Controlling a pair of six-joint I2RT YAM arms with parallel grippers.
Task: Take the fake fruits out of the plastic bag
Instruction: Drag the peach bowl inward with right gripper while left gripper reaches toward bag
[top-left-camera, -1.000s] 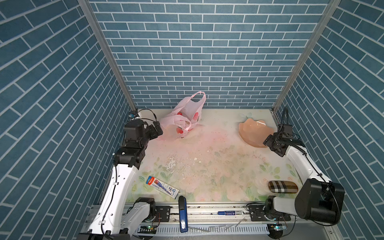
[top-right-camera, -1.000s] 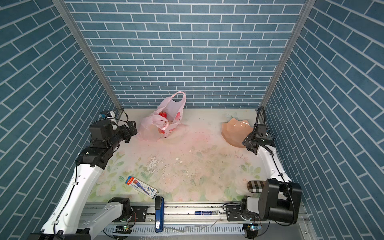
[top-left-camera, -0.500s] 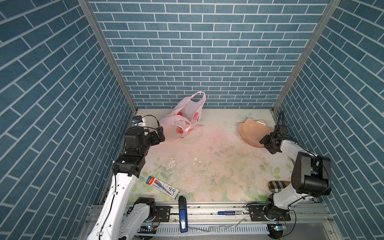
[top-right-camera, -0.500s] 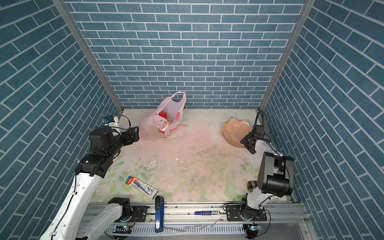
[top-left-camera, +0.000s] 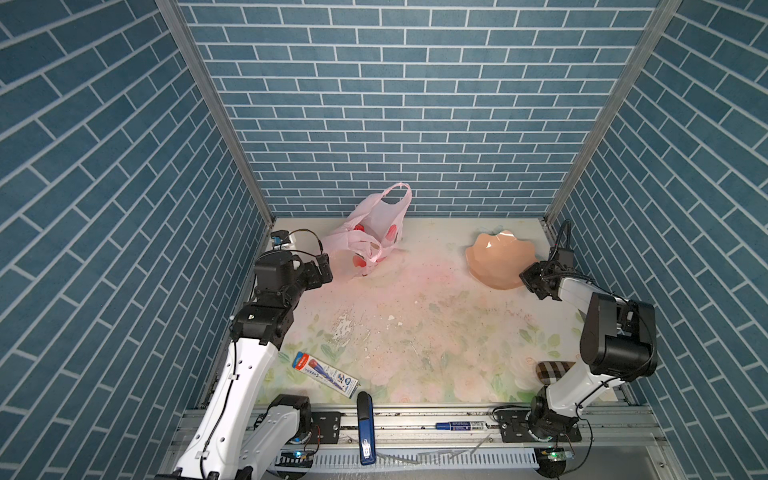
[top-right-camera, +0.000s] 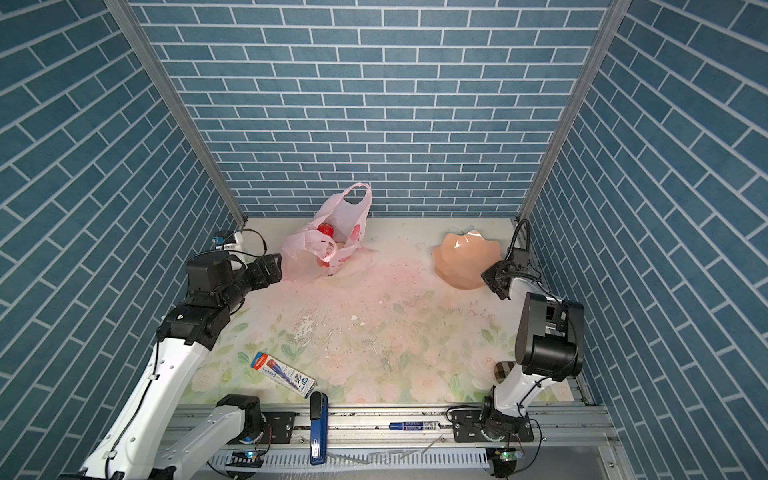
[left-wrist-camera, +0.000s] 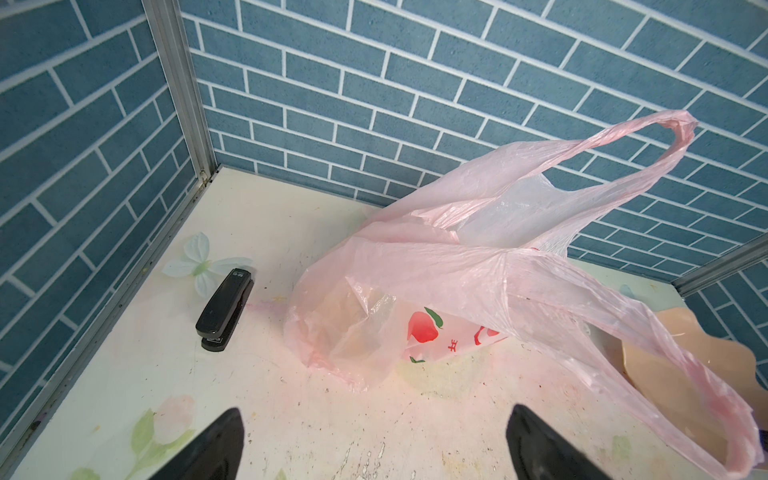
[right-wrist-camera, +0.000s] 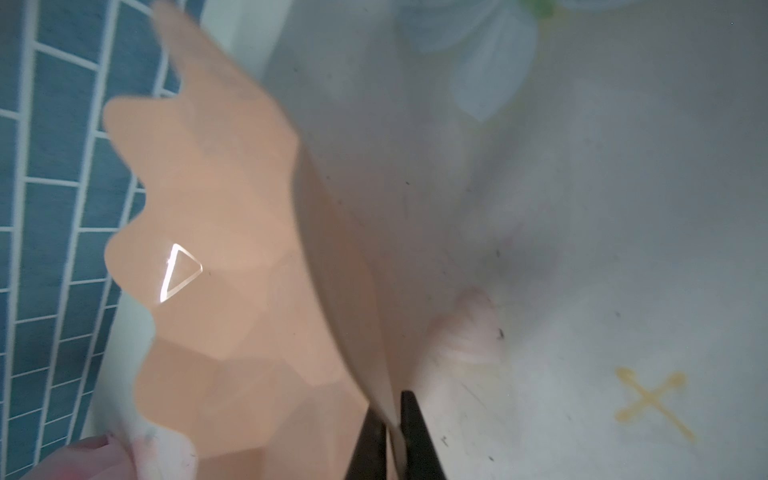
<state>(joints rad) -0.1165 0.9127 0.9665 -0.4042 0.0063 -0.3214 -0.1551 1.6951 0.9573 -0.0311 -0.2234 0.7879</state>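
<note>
Top views: the left arm reaches forward with its elbow raised. The left end effector (top-left-camera: 323, 269) is spread wide and empty, just short of the thin translucent pink plastic bag (top-left-camera: 376, 232), which slumps at the back of the floral-printed surface (top-left-camera: 415, 332). A red plastic fake fruit (top-right-camera: 326, 229) sits inside the bag mouth. The right arm is folded low, with the right end effector (top-right-camera: 493, 283) at the near rim of the peach scalloped plate (top-right-camera: 461, 257).

Left wrist view: the fingers stand apart and clear of the bag; one handle stands upright.

Right wrist view: the fingers are clenched on the plate's edge.
</note>
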